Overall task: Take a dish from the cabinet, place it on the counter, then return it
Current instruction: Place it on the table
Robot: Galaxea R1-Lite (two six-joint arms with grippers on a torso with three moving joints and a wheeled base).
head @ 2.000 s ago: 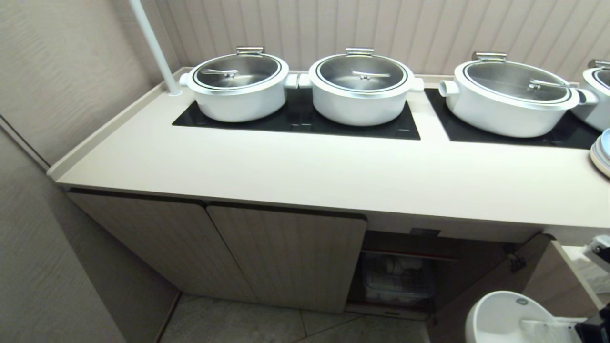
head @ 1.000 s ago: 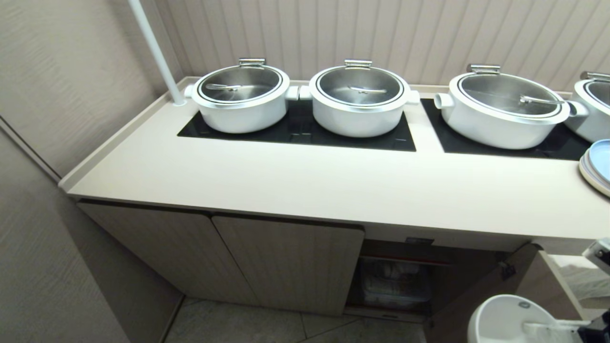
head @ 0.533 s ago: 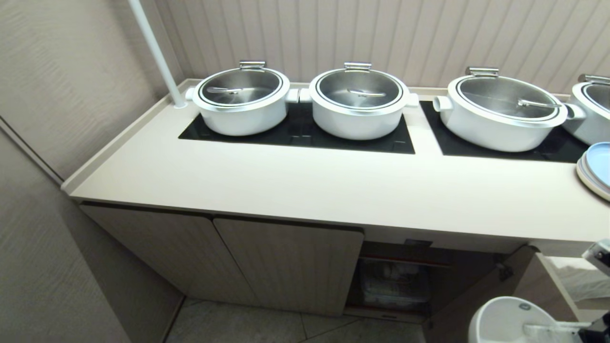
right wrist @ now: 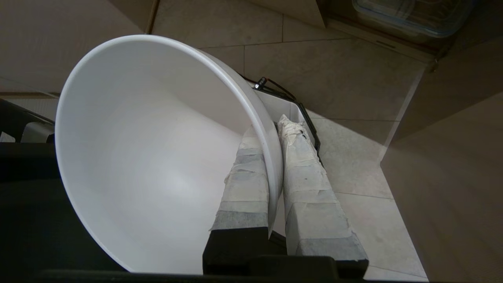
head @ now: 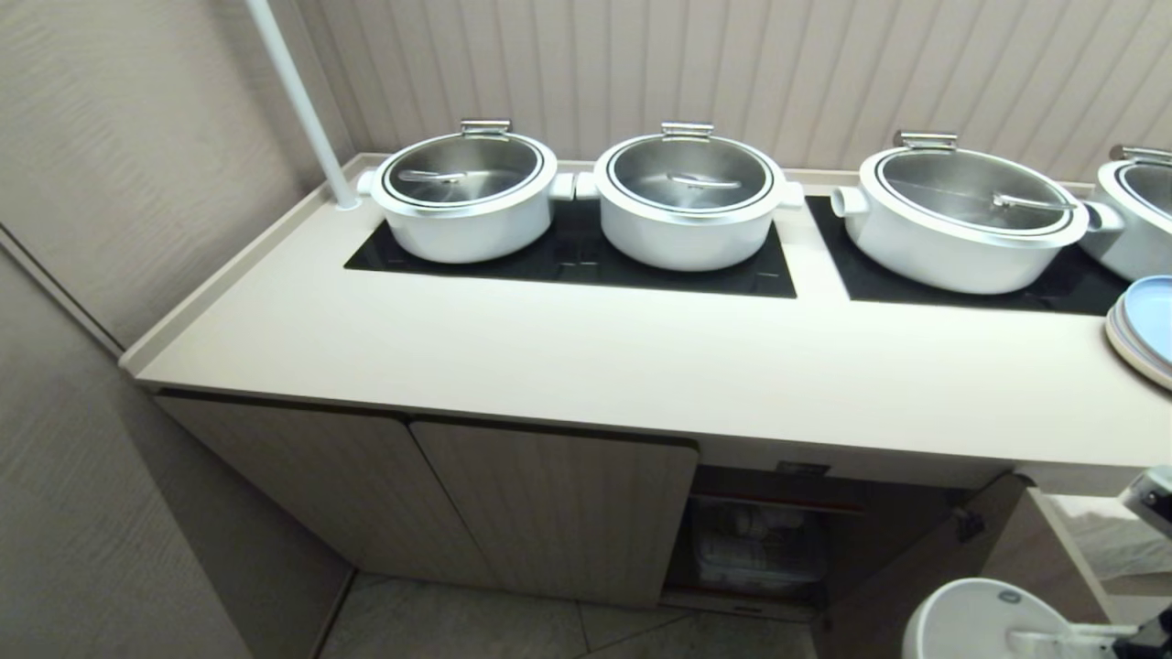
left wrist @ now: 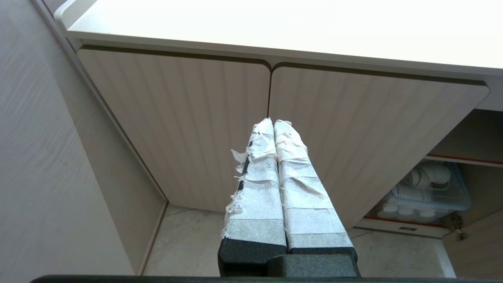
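The right hand [right wrist: 275,157] pinches the wall of the white bowl [right wrist: 157,149]: one taped finger is inside the bowl, the other is outside, and the rim passes between them. In the head view the bowl [head: 971,622] is at the lower right corner, in the air, lower than the surface [head: 586,357] and in front of the open cabinet door [head: 925,567]. On its inner wall there is a small grey oval mark, but the writing on it is too small to read.

The left hand [left wrist: 274,125] is pressed together, with its two tape-wrapped fingers touching along all their length. It points at the two closed ribbed doors [left wrist: 220,129] of the cabinet and holds nothing.

The open compartment [head: 778,540] of the cabinet is under the right part of the surface. Inside stands a clear plastic bin [left wrist: 432,192] with white dishes, on a shelf with a red edge. A small black label [head: 803,469] sits above the opening; its writing cannot be read.

On the surface, four white pots with glass lids [head: 462,197] stand on black hob panels [head: 572,256]. A stack of plates [head: 1144,329], the top one pale blue, is at the right edge. A white pole [head: 298,101] rises from the back left corner.
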